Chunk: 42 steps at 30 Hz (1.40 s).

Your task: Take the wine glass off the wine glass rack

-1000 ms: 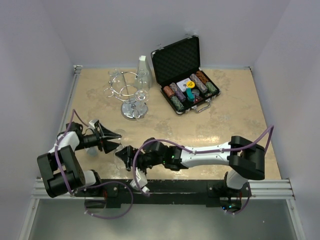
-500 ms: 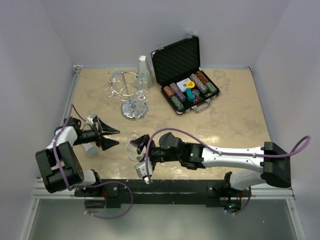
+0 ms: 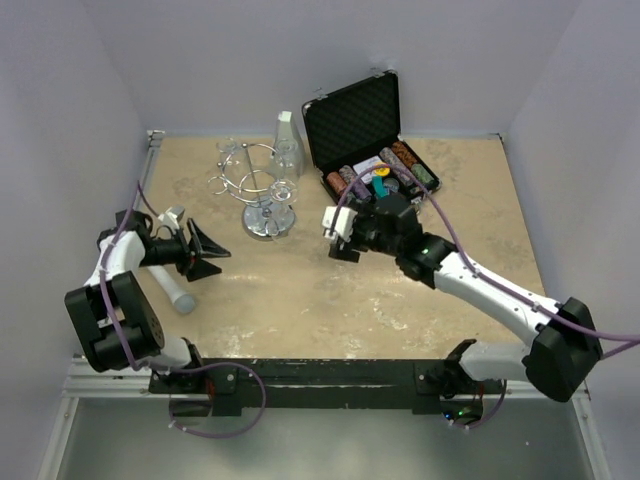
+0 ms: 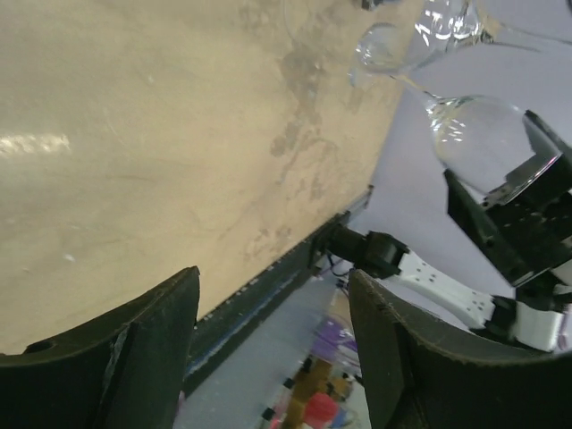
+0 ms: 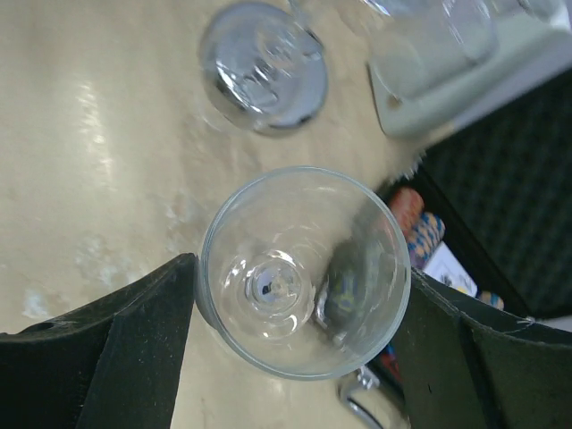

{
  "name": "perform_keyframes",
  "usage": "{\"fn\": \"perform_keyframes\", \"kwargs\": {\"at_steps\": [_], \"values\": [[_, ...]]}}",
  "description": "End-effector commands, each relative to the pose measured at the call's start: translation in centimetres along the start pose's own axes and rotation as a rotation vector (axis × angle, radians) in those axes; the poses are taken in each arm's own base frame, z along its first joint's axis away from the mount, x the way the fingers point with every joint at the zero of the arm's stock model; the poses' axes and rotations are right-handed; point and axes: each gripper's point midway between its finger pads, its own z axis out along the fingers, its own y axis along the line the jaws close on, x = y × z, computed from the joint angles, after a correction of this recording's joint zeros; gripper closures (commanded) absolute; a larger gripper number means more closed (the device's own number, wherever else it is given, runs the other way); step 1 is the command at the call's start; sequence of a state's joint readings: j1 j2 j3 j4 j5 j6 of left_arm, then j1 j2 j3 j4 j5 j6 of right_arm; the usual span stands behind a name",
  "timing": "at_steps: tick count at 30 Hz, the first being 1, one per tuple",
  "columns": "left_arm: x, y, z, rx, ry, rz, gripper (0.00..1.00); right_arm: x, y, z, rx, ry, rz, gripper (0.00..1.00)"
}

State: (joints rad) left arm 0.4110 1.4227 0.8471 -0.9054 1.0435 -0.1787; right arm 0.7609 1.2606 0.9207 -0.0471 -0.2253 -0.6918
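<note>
The chrome wine glass rack [image 3: 262,192] stands at the back left of the table with clear glasses hanging from its loops. Its mirrored round base also shows in the right wrist view [image 5: 264,64]. My right gripper [image 3: 338,240] is to the right of the rack, near the chip case, and is shut on a wine glass [image 5: 299,268]. The bowl sits between both fingers [image 5: 147,335]. That glass also shows in the left wrist view [image 4: 487,134]. My left gripper [image 3: 210,254] is open and empty, left of and in front of the rack; it also shows in the left wrist view [image 4: 273,286].
An open black case of poker chips [image 3: 378,172] lies at the back, just right of my right gripper. A pale upright container [image 3: 285,140] stands behind the rack. Walls close the table on the left, back and right.
My right arm has swung from the front left to the middle of the table beside the case, carrying the wine glass. My left gripper has drawn back a little to the left, still open.
</note>
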Motion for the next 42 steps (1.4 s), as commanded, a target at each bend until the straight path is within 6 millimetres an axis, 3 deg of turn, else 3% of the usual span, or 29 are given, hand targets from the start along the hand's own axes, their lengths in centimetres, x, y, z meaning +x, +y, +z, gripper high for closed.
{"fn": "perform_keyframes", "kwargs": {"at_steps": [1, 7, 13, 17, 20, 27, 33, 42], "values": [[-4.5, 0.6, -1.3, -0.135, -0.102, 0.190, 0.30, 0.0, -6.1, -3.8, 0.158, -0.024, 0.109, 0.51], [-7.1, 1.3, -2.0, -0.194, -0.126, 0.217, 0.31, 5.2, -12.1, -7.8, 0.340, 0.055, 0.238, 0.53], [-9.5, 1.5, -2.1, -0.208, -0.130, 0.215, 0.32, 10.8, -18.5, -13.3, 0.551, 0.124, 0.367, 0.54], [-10.4, 1.7, -1.9, -0.203, -0.123, 0.219, 0.32, 14.5, -21.9, -16.4, 0.684, 0.143, 0.454, 0.54], [-10.9, 1.9, -2.0, -0.206, -0.130, 0.229, 0.32, 16.4, -23.8, -17.6, 0.746, 0.138, 0.512, 0.55], [-11.3, 1.9, -1.9, -0.167, -0.149, 0.249, 0.32, 20.7, -27.4, -19.4, 0.881, 0.132, 0.594, 0.55], [-10.9, 2.2, -1.8, -0.172, -0.144, 0.242, 0.32, 24.1, -28.9, -19.9, 0.931, 0.158, 0.639, 0.55], [-10.2, 2.5, -1.8, -0.181, -0.143, 0.246, 0.32, 25.5, -30.0, -19.9, 0.967, 0.144, 0.649, 0.55]]}}
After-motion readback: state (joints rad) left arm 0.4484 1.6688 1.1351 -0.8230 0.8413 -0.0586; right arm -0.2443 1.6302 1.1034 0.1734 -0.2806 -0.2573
